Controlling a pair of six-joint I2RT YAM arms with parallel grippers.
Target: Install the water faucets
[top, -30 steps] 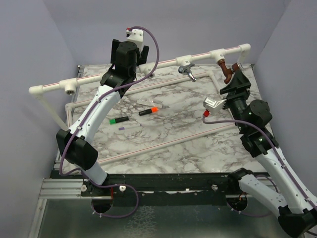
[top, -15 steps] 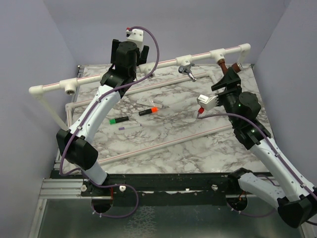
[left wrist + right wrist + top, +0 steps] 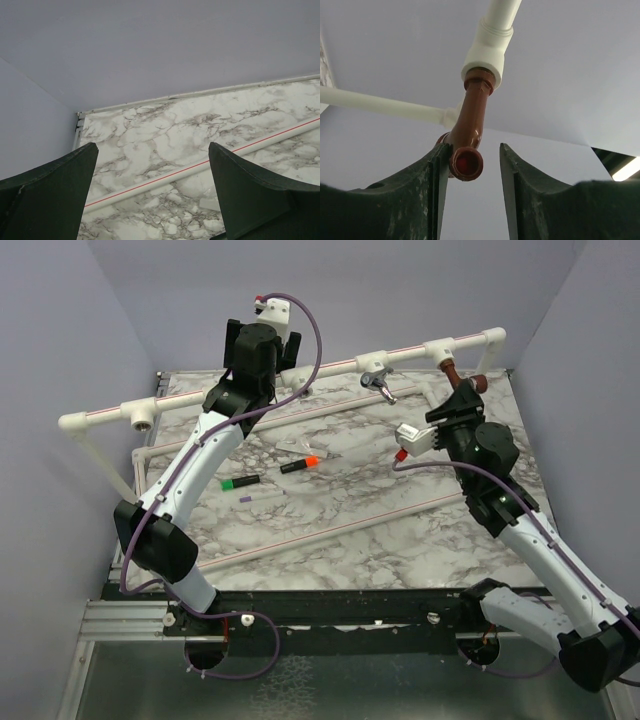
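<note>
On white pipe: one copper faucet, one chrome faucet.

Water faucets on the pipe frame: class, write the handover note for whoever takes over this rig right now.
Left gripper: open, empty, raised near the white pipe.
Right gripper: open, fingers either side of the copper faucet, not clamped.
The copper faucet sits in the right tee fitting; the chrome faucet hangs from the middle tee fitting.
Done: both faucets are in fittings.
Left: tightness cannot be judged; probably check the copper one, then withdraw.
</note>
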